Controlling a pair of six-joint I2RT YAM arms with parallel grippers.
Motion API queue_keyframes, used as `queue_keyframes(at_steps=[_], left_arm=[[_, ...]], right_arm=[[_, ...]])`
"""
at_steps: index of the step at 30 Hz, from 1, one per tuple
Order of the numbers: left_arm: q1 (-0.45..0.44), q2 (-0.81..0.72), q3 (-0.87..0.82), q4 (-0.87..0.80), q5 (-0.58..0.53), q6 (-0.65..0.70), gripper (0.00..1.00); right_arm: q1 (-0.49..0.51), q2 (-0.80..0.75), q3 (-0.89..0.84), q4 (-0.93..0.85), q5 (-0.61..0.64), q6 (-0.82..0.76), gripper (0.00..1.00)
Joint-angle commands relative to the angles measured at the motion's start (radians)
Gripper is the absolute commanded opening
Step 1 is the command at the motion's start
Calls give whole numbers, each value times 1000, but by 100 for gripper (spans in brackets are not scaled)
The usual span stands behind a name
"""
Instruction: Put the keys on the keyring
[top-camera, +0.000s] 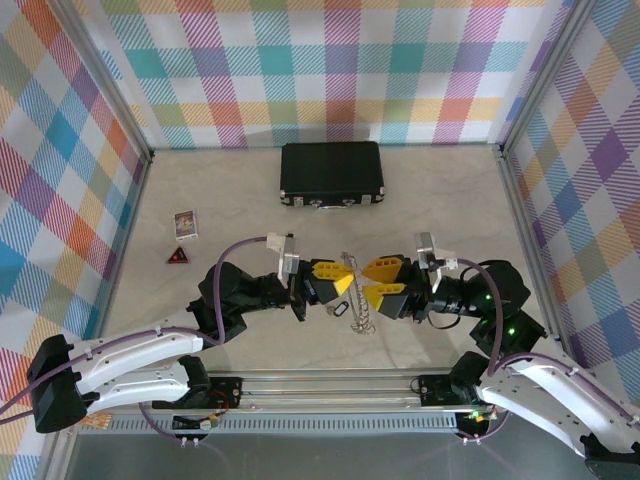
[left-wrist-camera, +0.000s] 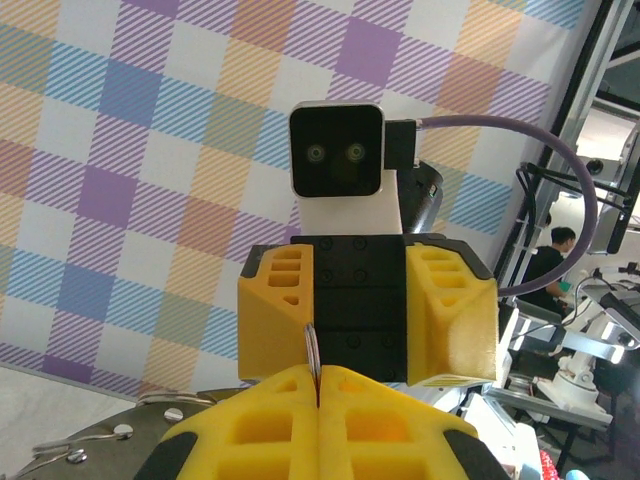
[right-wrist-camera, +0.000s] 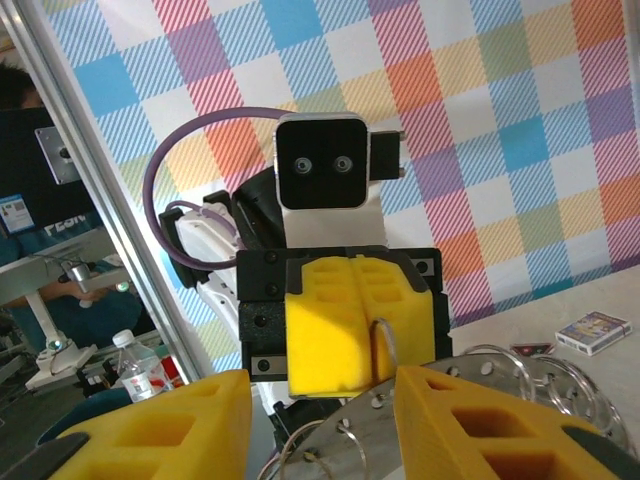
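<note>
One thin keyring (left-wrist-camera: 312, 348) pokes up edge-on from the clenched left tool (left-wrist-camera: 318, 385); a metal disc with rings along its edge dangles between & just below both tools; right tool (right-wrist-camera: 322, 388) faces the left one w/ jaws apart, gripping nothing I can see; risk, imo: ring twists or slips in that narrow pinch when a key is pushed on, & the disc drops to the worktop (top-camera: 250, 200).
</note>
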Motion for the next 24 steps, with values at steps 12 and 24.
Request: queue_keyframes(at_steps=[12,24], left_arm=[[-2,-33,0,51,23,14,0],[-2,-21,3,57,33,9,0]], right_arm=[[-1,21,-7,26,17,25,37],[0,52,-15,124,-47,56,25]])
